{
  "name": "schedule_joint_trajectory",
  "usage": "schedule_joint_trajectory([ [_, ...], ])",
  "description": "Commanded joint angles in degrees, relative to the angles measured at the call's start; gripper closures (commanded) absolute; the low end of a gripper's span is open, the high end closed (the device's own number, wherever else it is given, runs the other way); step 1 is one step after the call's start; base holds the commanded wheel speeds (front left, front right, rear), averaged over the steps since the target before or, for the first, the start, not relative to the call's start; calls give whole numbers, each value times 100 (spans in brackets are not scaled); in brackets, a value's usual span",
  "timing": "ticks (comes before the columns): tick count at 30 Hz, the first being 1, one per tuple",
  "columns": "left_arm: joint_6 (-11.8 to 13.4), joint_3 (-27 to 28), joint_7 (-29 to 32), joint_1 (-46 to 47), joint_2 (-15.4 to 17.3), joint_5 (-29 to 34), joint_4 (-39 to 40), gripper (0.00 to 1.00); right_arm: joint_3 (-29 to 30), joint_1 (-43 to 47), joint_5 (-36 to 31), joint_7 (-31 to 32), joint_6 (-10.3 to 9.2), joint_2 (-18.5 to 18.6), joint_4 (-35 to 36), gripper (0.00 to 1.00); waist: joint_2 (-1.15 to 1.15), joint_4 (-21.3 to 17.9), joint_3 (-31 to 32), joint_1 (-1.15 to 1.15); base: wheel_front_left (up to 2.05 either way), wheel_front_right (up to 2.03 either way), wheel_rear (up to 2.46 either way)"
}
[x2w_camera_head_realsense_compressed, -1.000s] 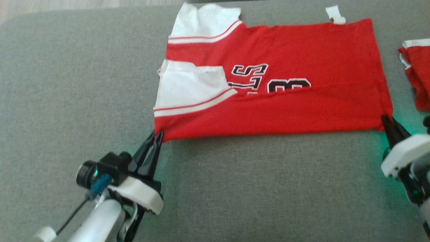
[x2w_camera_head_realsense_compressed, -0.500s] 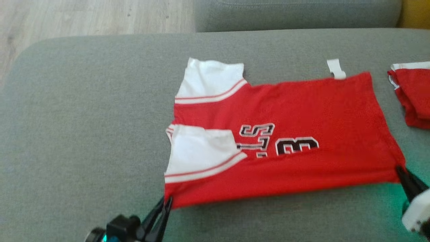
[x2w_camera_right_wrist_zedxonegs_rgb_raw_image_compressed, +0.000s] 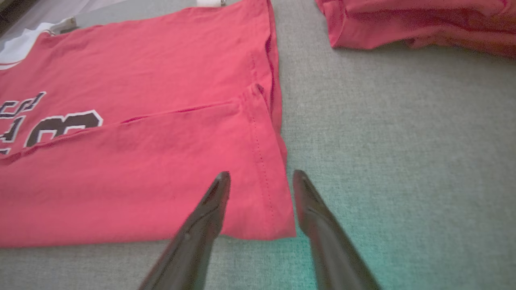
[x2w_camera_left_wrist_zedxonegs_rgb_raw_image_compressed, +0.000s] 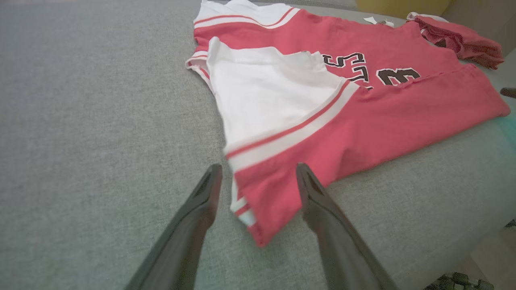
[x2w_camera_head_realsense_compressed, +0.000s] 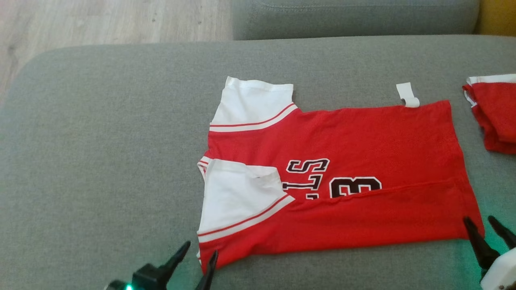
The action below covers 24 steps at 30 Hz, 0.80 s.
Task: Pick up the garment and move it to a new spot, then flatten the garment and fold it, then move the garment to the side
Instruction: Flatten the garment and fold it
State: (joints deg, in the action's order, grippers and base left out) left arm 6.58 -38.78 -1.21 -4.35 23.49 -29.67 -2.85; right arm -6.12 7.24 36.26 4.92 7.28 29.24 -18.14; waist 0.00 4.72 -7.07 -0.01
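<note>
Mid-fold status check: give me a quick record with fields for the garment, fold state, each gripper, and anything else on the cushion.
garment: red and white jersey, lying flat on the grey cushion
fold state: near long edge folded over, covering part of the number; near sleeve lies on top of the body
left gripper: open, fingers either side of the near-left corner
right gripper: open, fingers either side of the near-right hem corner
other: second red garment, bunched at the right, apart from the jersey

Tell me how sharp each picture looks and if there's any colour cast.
Head view: fairly crisp, green glow on the cushion by the right end effector. Left wrist view: the jersey looks washed pink, the fingers soft. Right wrist view: soft, teal cast by the right end effector.
</note>
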Motion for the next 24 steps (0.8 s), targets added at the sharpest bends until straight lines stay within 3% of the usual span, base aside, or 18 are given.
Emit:
schedule_joint_trajectory([
  [1, 38, 182, 33, 368, 153, 94, 157, 0, 51, 45, -58, 43, 21, 178, 276, 0, 0, -36, -38, 1, 0, 0, 0],
  [6, -33, 317, 188, 1111, 292, 296, 353, 0, 315, 69, -182, 154, 21, 108, 807, 0, 0, -118, -211, 1, 0, 0, 0],
  [10, -469, 557, 567, 2504, 447, 315, 281, 0, 490, -65, -406, 295, 21, -22, 1349, 0, 0, -252, -489, 1, 0, 0, 0],
  [16, -1164, 720, 1272, 4245, 360, -172, -650, 0, 412, -509, -650, 468, 21, -175, 1879, 0, 0, -606, -994, 1, 0, 0, 0],
  [24, -1391, 456, 2067, 5775, 553, -539, -2027, 0, -85, -1220, -686, 449, 21, -240, 2096, 0, 0, -1218, -1579, 1, 0, 0, 0],
])
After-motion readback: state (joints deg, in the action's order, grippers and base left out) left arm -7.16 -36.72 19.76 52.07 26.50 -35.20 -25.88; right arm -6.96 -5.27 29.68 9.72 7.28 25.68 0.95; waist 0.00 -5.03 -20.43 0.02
